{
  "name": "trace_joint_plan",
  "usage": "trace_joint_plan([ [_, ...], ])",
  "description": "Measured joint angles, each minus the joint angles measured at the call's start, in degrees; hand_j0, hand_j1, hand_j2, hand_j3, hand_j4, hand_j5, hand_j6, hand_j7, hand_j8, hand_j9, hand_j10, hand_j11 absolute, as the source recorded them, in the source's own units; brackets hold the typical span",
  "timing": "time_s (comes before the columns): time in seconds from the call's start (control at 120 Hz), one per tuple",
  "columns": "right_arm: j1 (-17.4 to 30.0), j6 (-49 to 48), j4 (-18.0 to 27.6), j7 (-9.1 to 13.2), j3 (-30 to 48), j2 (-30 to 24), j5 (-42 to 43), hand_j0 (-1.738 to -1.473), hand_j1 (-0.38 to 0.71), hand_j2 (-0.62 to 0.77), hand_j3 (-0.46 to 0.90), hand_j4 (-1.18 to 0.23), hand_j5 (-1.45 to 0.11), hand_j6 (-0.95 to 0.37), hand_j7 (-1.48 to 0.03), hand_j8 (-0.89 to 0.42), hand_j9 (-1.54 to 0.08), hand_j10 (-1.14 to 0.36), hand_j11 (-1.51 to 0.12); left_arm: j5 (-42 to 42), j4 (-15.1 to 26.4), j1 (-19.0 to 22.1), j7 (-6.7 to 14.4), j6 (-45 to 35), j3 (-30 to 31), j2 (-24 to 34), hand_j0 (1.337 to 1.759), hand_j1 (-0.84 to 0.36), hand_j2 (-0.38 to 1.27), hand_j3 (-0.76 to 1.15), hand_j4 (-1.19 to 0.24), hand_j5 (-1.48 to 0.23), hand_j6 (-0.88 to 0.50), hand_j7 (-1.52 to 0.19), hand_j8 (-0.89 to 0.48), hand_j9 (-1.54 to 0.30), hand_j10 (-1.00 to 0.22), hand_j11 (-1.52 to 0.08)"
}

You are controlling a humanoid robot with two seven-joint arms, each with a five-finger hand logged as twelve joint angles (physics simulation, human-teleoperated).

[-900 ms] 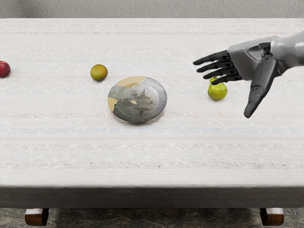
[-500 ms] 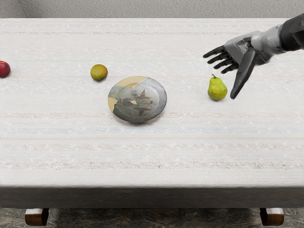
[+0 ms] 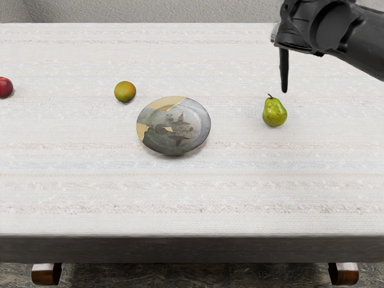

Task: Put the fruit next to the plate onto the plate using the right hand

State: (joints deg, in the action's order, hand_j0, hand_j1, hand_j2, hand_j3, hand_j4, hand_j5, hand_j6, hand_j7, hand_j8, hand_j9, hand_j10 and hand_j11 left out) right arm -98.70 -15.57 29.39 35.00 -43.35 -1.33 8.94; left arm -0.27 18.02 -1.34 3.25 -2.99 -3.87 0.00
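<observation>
Although poised above the green-yellow pear [image 3: 274, 113], gripping nothing: black robotic right hand [image 3: 309, 27] loose, one finger [image 3: 284, 71] pointing straight down, probably lining up a grasp. Pear upright just below that fingertip; round grey patterned plate [image 3: 173, 125] well apart to its left.

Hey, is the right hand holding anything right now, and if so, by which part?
Nothing is held. The right hand is raised clear of the pear, which stands untouched on the table.
</observation>
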Motion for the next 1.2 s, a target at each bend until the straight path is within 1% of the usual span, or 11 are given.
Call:
trace_joint_plan([
  [0.092,5.1,0.3,-3.8,0.0,0.1,0.8,2.6,-1.658,-0.32,0.0,0.0,-0.02,-0.03,-0.03,-0.03,-0.02,-0.03,-0.02,-0.03,0.0,0.0,0.0,0.0,0.0,0.0,0.0,1.658,0.35,0.0,0.0,0.0,0.0,0.0,0.0,0.0,0.0,0.0,0.0],
  [0.175,8.9,0.4,-5.9,0.0,3.2,1.1,4.3,-1.658,-0.32,0.0,0.0,-0.03,-0.03,-0.03,-0.03,-0.03,-0.03,-0.02,-0.03,0.0,0.0,0.0,0.0,0.0,0.0,0.0,1.658,0.35,0.0,0.0,0.0,0.0,0.0,0.0,0.0,0.0,0.0,0.0],
  [0.425,14.7,2.1,-10.0,0.0,9.1,1.3,5.6,-1.658,-0.32,0.0,0.0,-0.03,-0.03,-0.03,-0.03,-0.03,-0.03,-0.03,-0.03,0.0,0.0,0.0,0.0,0.0,0.0,0.0,1.658,0.35,0.0,0.0,0.0,0.0,0.0,0.0,0.0,0.0,0.0,0.0],
  [0.575,15.7,2.9,-11.4,0.0,10.6,1.3,5.7,-1.658,-0.32,0.0,0.0,-0.03,-0.03,-0.03,-0.03,-0.03,-0.03,-0.03,-0.03,0.0,0.0,0.0,0.0,0.0,0.0,0.0,1.658,0.35,0.0,0.0,0.0,0.0,0.0,0.0,0.0,0.0,0.0,0.0],
  [0.833,16.3,3.6,-11.9,0.0,14.2,1.3,5.6,-1.658,-0.32,0.0,0.0,-0.03,-0.03,-0.03,-0.03,-0.03,-0.03,-0.02,-0.03,0.0,0.0,0.0,0.0,0.0,0.0,0.0,1.658,0.35,0.0,0.0,0.0,0.0,0.0,0.0,0.0,0.0,0.0,0.0],
  [1.2,16.3,5.1,-12.0,0.0,15.0,1.3,5.4,-1.658,-0.33,0.0,0.0,-0.02,-0.03,-0.02,-0.03,-0.02,-0.03,-0.02,-0.03,0.0,0.0,0.0,0.0,0.0,0.0,0.0,1.658,0.35,0.0,0.0,0.0,0.0,0.0,0.0,0.0,0.0,0.0,0.0],
])
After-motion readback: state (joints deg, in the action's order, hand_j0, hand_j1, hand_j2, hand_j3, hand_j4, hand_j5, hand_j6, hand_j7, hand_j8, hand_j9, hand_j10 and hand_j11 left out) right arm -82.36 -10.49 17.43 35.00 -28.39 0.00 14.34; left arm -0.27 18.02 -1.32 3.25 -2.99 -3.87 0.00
